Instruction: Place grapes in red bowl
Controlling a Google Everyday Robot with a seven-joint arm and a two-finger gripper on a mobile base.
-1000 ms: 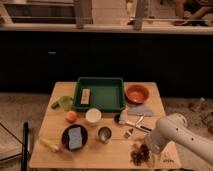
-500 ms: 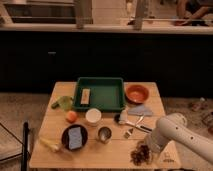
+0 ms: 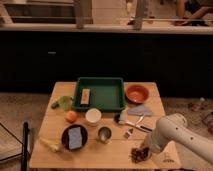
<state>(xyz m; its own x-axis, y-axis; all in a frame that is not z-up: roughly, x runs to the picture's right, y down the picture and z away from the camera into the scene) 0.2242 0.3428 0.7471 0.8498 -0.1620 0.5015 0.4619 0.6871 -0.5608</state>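
Shifted slightly, gripper (image 3: pixel 145 148) at knobbly round grapes (image 3: pixel 139 154).

Between the hand (image 3: pixel 144 149) at the grapes (image 3: pixel 139 154) and red bowl (image 3: pixel 137 93) lie utensils (image 3: pixel 135 123) and a grey cloth (image 3: pixel 140 110).

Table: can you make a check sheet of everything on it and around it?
Surface: wooden table, crowded.
Job's things: grapes at front right edge; red bowl at back right, looks empty.
Clutter: green tray, orange, white cup, metal cup, dark plate.
Grippers: gripper down at the grapes.
Cables: nothing seen.
Surroundings: dark counter, speckled floor.
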